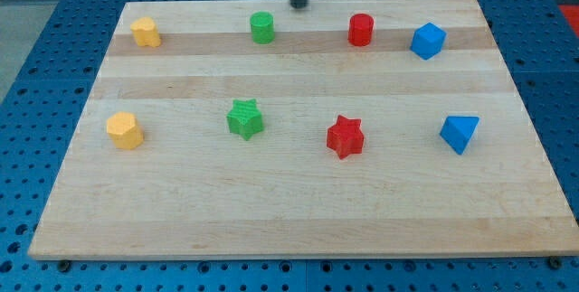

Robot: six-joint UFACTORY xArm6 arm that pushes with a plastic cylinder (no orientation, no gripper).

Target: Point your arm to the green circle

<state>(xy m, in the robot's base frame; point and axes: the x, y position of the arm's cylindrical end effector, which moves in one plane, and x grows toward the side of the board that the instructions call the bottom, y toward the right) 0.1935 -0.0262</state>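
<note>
The approach to the green circle (262,28) looked to be in hand and not yet finished. My tip (298,5) stood at the top edge of the wooden board (289,211), bare and touching no block; being a plain rod, it had nothing to open or close. The green circle, a short cylinder, sat in the upper row, just beside my tip toward the view's left and a little lower. The red cylinder (361,30) lay on the other side, toward the view's right, slightly farther off. By my judgement the next move called for a short slide down and left, stopping close to the green circle without nudging it, and keeping clear of the green star (245,118) in the row below.
</note>
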